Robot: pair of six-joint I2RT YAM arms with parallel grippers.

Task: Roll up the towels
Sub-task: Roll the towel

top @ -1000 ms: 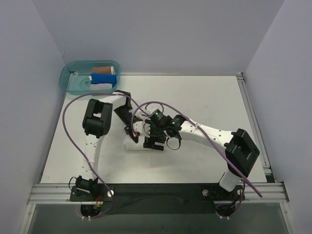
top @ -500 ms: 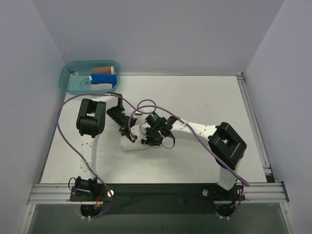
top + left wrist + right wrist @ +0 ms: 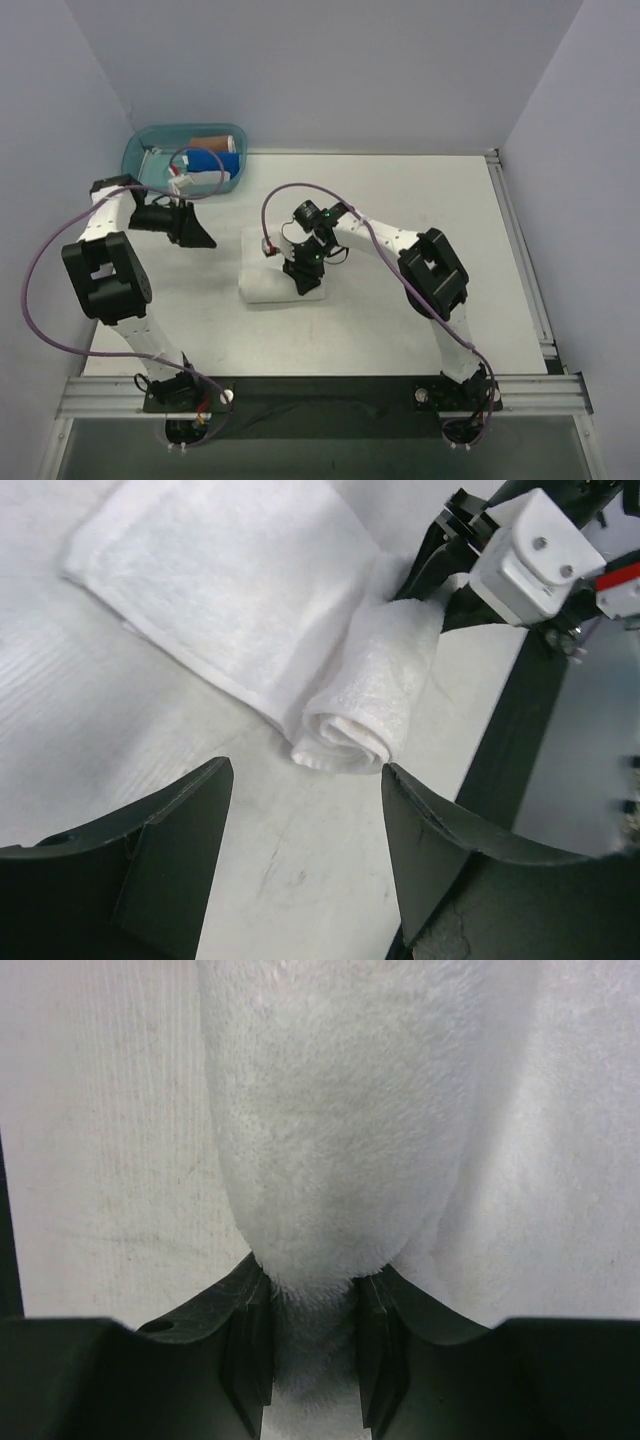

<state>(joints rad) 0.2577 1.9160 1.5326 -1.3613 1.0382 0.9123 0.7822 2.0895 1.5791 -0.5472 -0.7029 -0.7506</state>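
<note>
1. My right gripper (image 3: 312,1345) is clamped nearly closed on the rolled end of the white towel (image 3: 262,285). In the right wrist view, terry bulges out from between the fingers toward 12 o'clock.
2. My left gripper (image 3: 306,767) has its jaws wide apart with nothing in them. It hangs over the table (image 3: 420,200), well clear of the cloth.
3. Here's the relation that matters. From above, the towel lies at about 4 o'clock from the left gripper, and the right one is already on it. So the right arm is the nearer one by far.
4. In the left wrist view the rolled part runs from 7 o'clock, with its spiral end facing me, up to 1 o'clock, where the right fingers pinch it. The flat, unrolled part spreads away toward 10 o'clock. My guess is the roll has to travel that way, across its own axis.
5. It's only partly rolled, and plenty of flat towel is left.
6. The teal bin (image 3: 135,160) sits at 12 o'clock from the left gripper, at the far left of the table. Inside are a blue towel (image 3: 207,160), a brown towel (image 3: 213,143) behind it, and a white bundle (image 3: 205,178) in front that looks like a rolled towel, though I can't tell for sure.
</note>
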